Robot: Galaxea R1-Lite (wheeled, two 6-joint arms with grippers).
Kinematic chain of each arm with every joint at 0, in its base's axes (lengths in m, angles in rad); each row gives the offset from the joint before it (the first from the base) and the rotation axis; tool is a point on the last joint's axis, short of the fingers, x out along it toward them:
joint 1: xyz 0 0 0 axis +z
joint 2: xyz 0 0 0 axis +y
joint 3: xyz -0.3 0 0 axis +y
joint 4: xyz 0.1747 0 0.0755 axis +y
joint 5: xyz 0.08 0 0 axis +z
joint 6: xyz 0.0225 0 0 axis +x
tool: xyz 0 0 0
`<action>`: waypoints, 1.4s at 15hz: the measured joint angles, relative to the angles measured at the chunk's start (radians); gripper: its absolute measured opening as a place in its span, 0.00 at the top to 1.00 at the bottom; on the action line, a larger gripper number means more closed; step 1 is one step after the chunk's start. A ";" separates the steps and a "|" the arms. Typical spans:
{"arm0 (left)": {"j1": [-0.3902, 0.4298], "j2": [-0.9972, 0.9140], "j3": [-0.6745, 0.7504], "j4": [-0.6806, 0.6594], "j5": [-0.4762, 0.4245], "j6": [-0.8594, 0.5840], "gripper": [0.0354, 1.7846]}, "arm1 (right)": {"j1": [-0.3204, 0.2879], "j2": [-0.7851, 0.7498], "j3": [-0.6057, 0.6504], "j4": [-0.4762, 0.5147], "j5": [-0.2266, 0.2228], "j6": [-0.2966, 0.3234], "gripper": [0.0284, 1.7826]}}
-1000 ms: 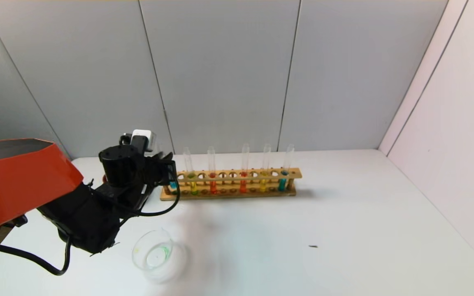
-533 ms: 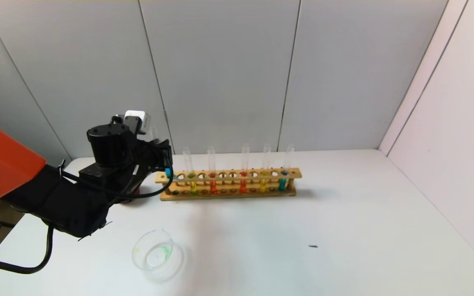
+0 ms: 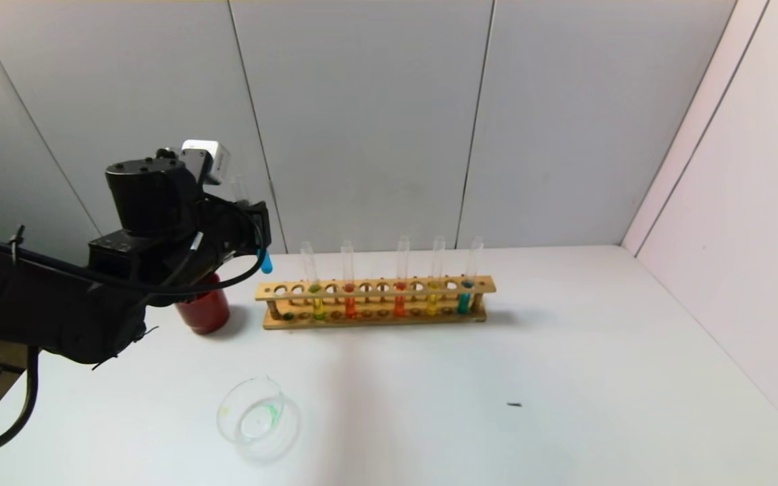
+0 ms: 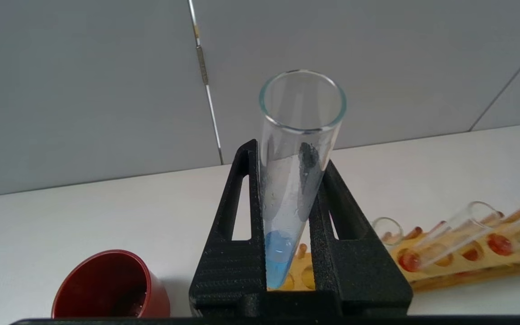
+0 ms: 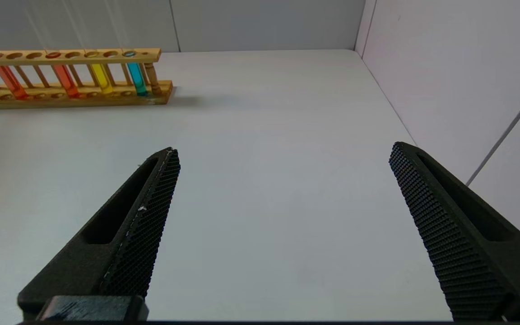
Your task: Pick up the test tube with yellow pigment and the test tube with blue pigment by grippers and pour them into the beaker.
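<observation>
My left gripper point(image 3: 255, 233) is shut on the test tube with blue pigment point(image 3: 265, 262) and holds it upright in the air, above and left of the wooden rack's left end. In the left wrist view my gripper point(image 4: 288, 155) clamps the tube point(image 4: 278, 257) at mid height, blue liquid at the bottom. The test tube with yellow pigment point(image 3: 319, 307) stands in the rack near its left end. The beaker point(image 3: 254, 415) sits with a little green liquid in it at the table's front left. My right gripper point(image 5: 283, 149) is open and empty above bare table; it is out of the head view.
The wooden rack point(image 3: 375, 287) holds two red-orange tubes, a golden-yellow tube point(image 3: 431, 304) and a teal-blue tube point(image 3: 463, 302) at its right end. A dark-red cup point(image 3: 203, 310) stands left of the rack, below my left gripper. Grey walls close the back and right.
My left gripper has lifted the blue tube up out of the rack's left end and moved almost straight up. The dark-red cup has come into view below it.
</observation>
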 joint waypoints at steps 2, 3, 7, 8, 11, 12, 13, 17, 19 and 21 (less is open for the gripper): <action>-0.010 -0.074 0.009 0.093 0.021 0.014 0.84 | 0.000 0.000 0.000 0.000 0.000 0.000 0.05; -0.012 -0.116 0.017 0.140 0.050 0.024 0.84 | 0.000 0.000 0.000 0.000 0.000 0.000 0.05; -0.012 -0.296 0.112 0.256 0.087 0.095 0.84 | 0.000 0.000 0.000 0.000 0.000 0.000 0.05; -0.011 -0.339 0.148 0.284 0.089 0.125 0.84 | 0.000 0.000 0.000 0.000 0.000 -0.001 0.05; -0.010 -0.454 0.261 0.344 0.090 0.217 0.84 | 0.000 0.000 0.000 0.000 0.000 0.000 0.05; -0.010 -0.488 0.300 0.356 0.090 0.251 0.84 | 0.000 0.000 0.000 0.000 0.000 0.000 0.05; -0.010 -0.520 0.335 0.361 0.090 0.285 0.84 | 0.000 0.000 0.000 0.000 0.000 0.000 0.05; -0.010 -0.628 0.441 0.422 0.094 0.385 0.84 | 0.000 0.000 0.000 0.000 0.000 0.000 0.05; -0.010 -0.660 0.475 0.444 0.097 0.403 0.84 | 0.000 0.000 0.000 0.000 0.000 0.000 0.05; -0.010 -0.675 0.513 0.447 0.097 0.427 0.84 | 0.000 0.000 0.000 0.000 0.000 0.000 0.05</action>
